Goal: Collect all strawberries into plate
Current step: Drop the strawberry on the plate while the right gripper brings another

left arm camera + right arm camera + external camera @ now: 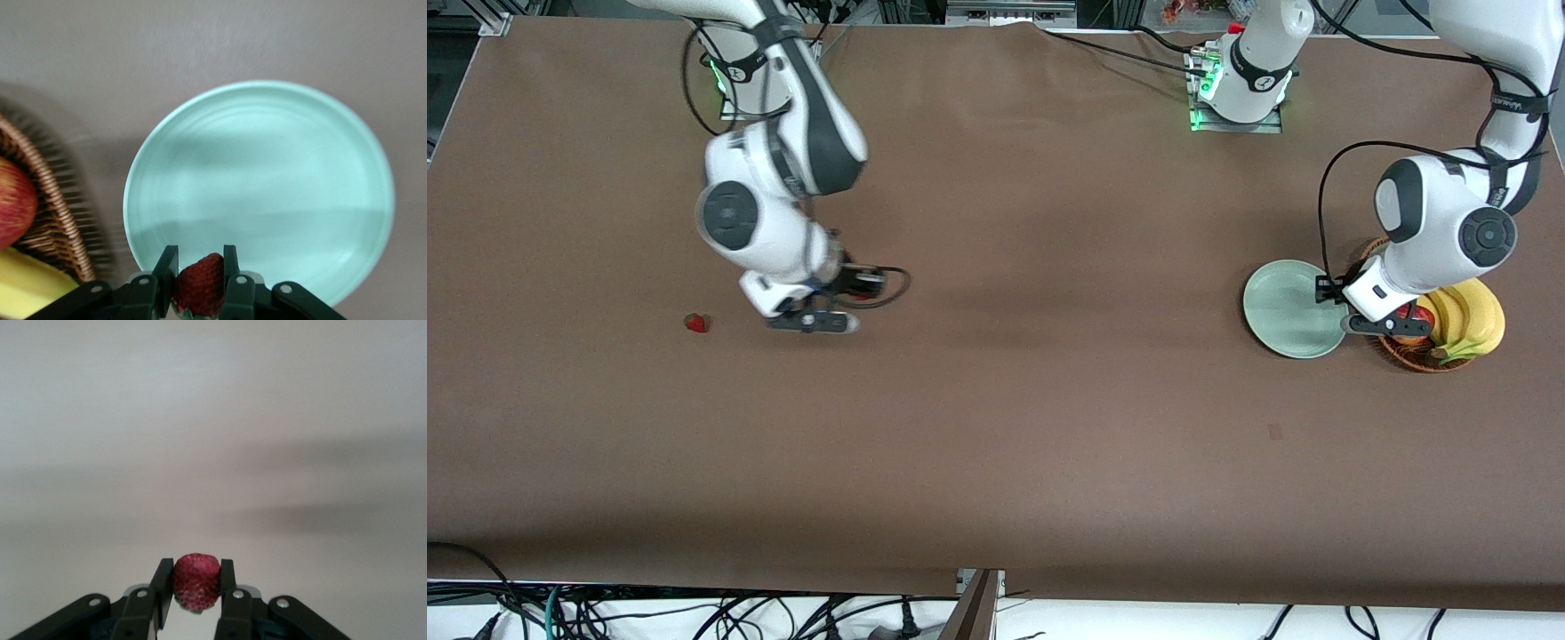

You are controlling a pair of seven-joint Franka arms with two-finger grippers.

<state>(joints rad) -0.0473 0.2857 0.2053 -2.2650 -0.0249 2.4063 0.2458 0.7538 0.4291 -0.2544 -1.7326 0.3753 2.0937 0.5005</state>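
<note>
strawberries are clamped in both grippers, one (199, 285) by the left gripper (200, 277) beside the plate (267, 153), one (197, 581) by the right gripper (195, 587) over the table (996, 427).

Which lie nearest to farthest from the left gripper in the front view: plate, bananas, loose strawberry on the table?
From the left gripper, shut on a strawberry:
1. Plate, beside it.
2. Bananas, in the basket, farther than the plate.
3. Loose strawberry, toward the right arm's end.

Left wrist view – apple (12, 208), banana (30, 288), basket (57, 220) cut by edge, basket blurred.
</note>
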